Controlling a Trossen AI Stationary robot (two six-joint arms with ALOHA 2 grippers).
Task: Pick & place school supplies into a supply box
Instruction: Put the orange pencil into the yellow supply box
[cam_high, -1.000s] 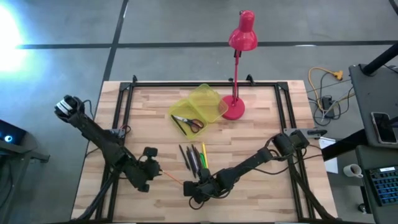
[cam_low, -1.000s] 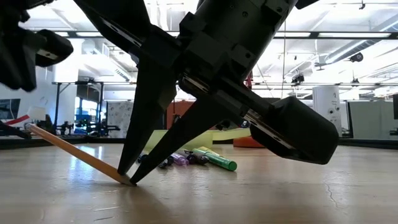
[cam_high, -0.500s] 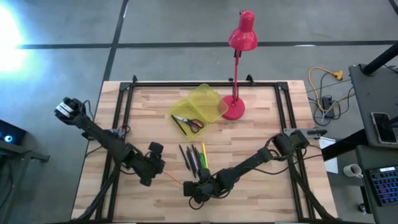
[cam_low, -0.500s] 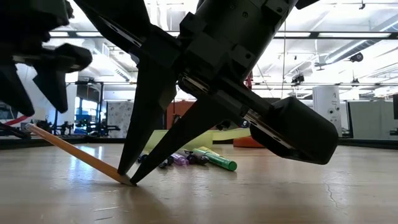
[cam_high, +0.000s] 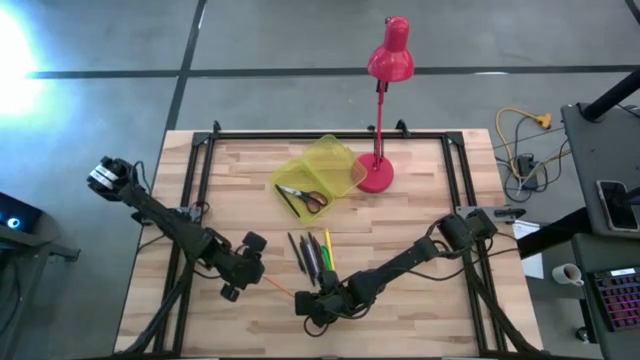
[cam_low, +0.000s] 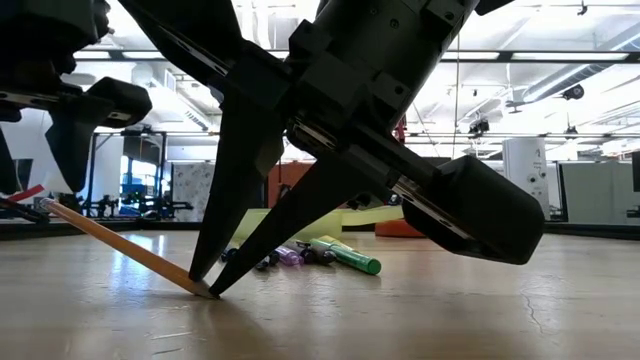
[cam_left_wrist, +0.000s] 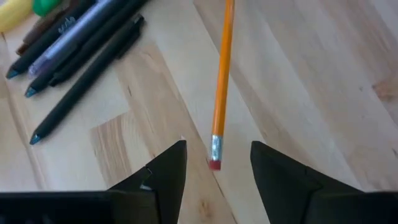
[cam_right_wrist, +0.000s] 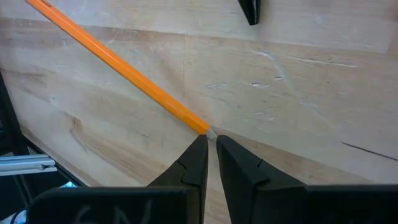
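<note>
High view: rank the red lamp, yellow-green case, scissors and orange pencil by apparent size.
1. Red lamp
2. Yellow-green case, lid open
3. Scissors and orange pencil: too close to rank; the pencil is partly hidden between the left gripper and right gripper.

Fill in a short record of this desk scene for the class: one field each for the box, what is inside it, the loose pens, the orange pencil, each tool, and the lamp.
box: yellow-green case, lid open, mid-table
in box: red-handled scissors
pens: loose cluster on the table, near side of the box
pencil: orange, tilted up off the wood, eraser end between the left tool's fingers
left tool: open, astride the eraser end
right tool: shut on the pencil's tip, at the table surface
lamp: red, beside the box
</note>
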